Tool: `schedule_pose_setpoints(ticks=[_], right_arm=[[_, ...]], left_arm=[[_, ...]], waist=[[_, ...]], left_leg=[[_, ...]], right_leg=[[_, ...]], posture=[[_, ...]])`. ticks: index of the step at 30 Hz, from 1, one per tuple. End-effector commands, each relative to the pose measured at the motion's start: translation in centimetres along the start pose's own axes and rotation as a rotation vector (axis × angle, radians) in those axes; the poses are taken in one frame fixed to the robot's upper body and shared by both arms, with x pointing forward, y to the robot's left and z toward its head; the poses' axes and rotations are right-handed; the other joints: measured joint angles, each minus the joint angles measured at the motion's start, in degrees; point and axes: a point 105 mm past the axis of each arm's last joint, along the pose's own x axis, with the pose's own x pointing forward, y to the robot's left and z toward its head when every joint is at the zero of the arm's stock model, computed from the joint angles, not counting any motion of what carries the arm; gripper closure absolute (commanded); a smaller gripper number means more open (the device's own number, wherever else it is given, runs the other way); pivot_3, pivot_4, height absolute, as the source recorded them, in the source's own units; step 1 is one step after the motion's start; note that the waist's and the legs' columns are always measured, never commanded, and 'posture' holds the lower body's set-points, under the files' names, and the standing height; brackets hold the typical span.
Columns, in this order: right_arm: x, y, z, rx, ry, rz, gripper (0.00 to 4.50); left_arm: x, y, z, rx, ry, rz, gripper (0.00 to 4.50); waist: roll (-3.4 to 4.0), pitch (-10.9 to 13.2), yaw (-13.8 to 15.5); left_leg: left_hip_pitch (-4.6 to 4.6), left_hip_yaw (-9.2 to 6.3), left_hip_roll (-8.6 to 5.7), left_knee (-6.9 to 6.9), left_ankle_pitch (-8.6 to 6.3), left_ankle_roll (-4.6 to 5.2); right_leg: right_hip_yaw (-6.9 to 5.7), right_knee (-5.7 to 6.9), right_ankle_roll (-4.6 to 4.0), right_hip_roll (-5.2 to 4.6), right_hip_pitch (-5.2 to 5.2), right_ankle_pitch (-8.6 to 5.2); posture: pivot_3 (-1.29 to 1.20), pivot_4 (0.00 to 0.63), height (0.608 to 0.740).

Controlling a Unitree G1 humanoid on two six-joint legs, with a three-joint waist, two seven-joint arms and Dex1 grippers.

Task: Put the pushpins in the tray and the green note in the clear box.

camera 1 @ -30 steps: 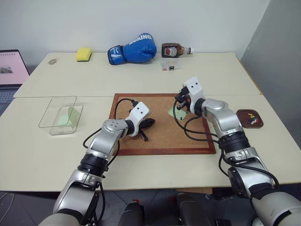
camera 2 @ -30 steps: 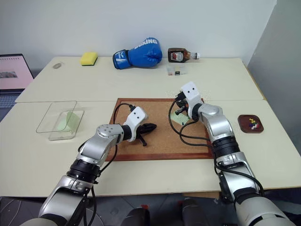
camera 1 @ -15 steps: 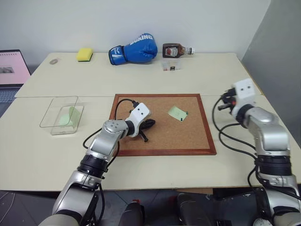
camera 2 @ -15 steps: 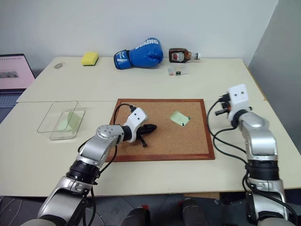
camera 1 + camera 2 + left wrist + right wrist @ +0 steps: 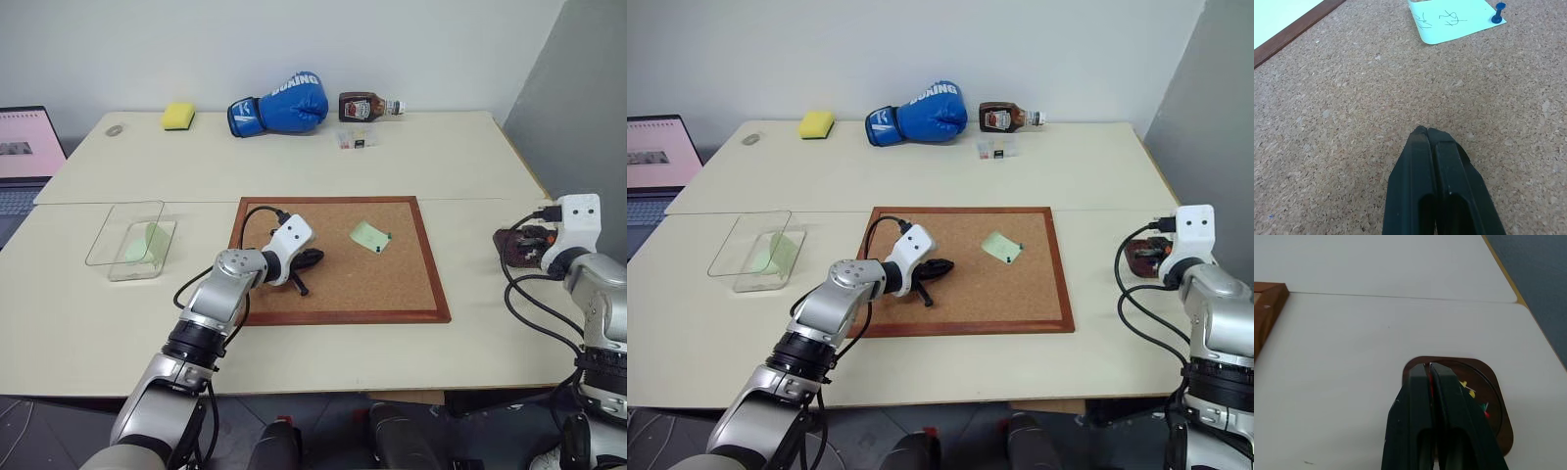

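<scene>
Two green notes: one (image 5: pixel 369 235) on the cork board (image 5: pixel 411 294) with two pins, one (image 5: pixel 145 241) in the clear box (image 5: pixel 108 235) at 9 o'clock. Left tool (image 5: pixel 1427 133) pressed together. Right tool (image 5: pixel 1429 369), pinching one red pushpin (image 5: pixel 1432 387), is over the tray (image 5: pixel 1496 404) at 3 o'clock.

Bright even indoor light, soft faint shadows, no glare, head views sharp

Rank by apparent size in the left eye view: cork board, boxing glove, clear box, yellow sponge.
1. cork board
2. boxing glove and clear box: look alike in extent, left unranked
3. yellow sponge, though it sits farthest back
</scene>
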Motion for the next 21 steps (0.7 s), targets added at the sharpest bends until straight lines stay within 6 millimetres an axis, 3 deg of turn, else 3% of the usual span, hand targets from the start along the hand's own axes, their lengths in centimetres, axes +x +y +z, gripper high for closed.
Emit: schedule_pose_setpoints(ticks=[1, 8, 21], right_arm=[[0.1, -0.9, 1.2, 0.039, -0.051, -0.03, 4.46], [1.0, -1.2, 1.0, 0.083, -0.052, -0.045, 4.46], [1.7, -2.2, 0.7, 0.077, -0.08, -0.108, 1.81]], left_arm=[[0.5, -1.3, -2.6, -0.031, 0.092, -0.05, 4.5], [0.3, -1.3, -2.8, -0.037, 0.089, -0.042, 4.5], [0.1, -0.9, -2.8, -0.035, 0.087, -0.017, 4.5]], waist=[[0.0, 0.0, 0.0], [0.01, 0.0, -0.05], [0.01, 0.0, -0.14]], left_leg=[[0.0, 0.0, 0.0, 0.0, 0.0, 0.0], [0.0, 0.01, 0.0, 0.0, 0.0, 0.0], [0.0, 0.01, 0.0, -0.04, -0.01, 0.01]], right_leg=[[0.0, 0.0, 0.0, 0.0, 0.0, 0.0], [0.01, -0.01, 0.01, 0.0, 0.0, 0.0], [0.0, -0.04, 0.01, 0.01, -0.01, -0.01]], posture=[[0.0, 0.15, 0.74], [0.0, 0.15, 0.74], [0.0, 0.15, 0.74]])
